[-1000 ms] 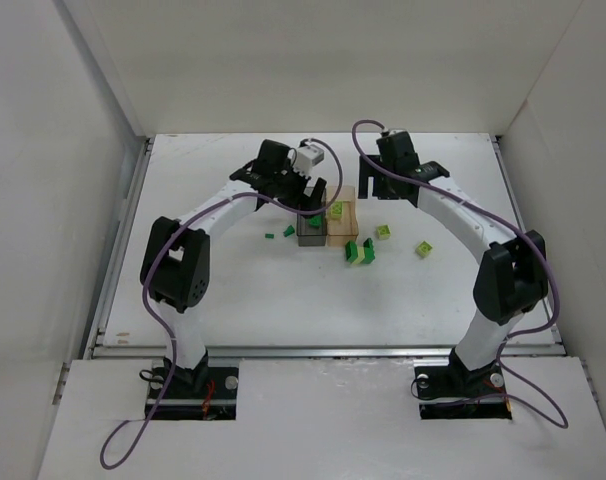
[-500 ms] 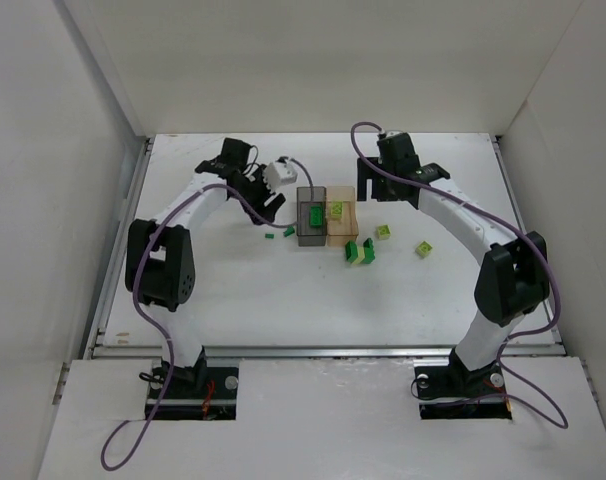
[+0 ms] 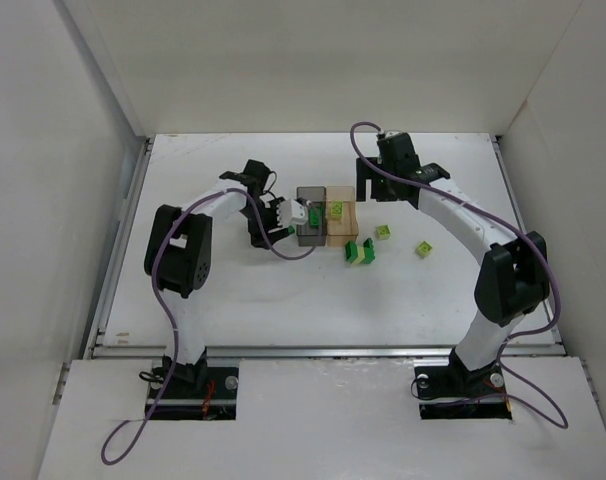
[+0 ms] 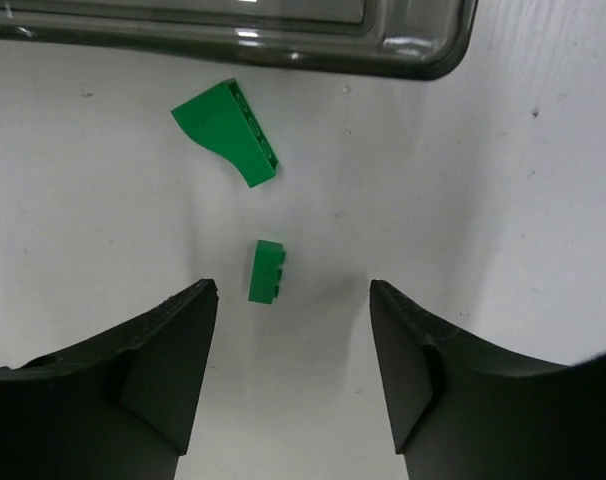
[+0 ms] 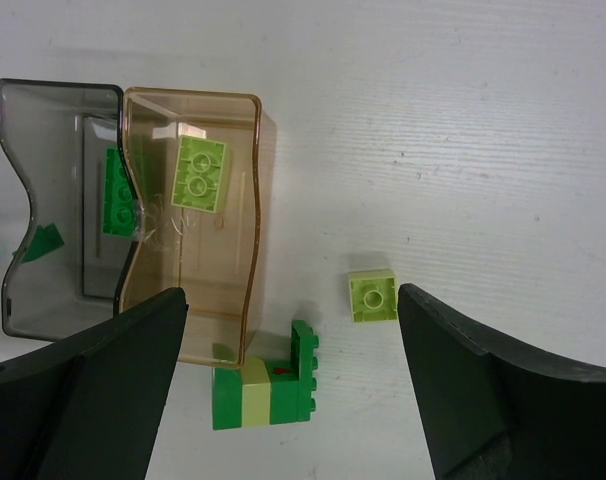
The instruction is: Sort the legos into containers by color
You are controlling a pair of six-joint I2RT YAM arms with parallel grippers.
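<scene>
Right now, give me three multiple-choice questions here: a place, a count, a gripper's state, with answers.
1. Where is the pale two-stud brick? A) in the amber bin B) on the floor C) in a drawer
2. How many green pieces lie on the table under the left gripper? A) one B) two C) four
3. The left gripper is: A) open, empty B) shut on a brick C) shut on a bin
Answers: 1 A, amber walls surround it. 2 B, a wedge and a small brick. 3 A, fingers apart, gripping nothing.

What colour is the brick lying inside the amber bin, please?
The brick in the amber bin is pale yellow-green, clearest in the right wrist view.
</scene>
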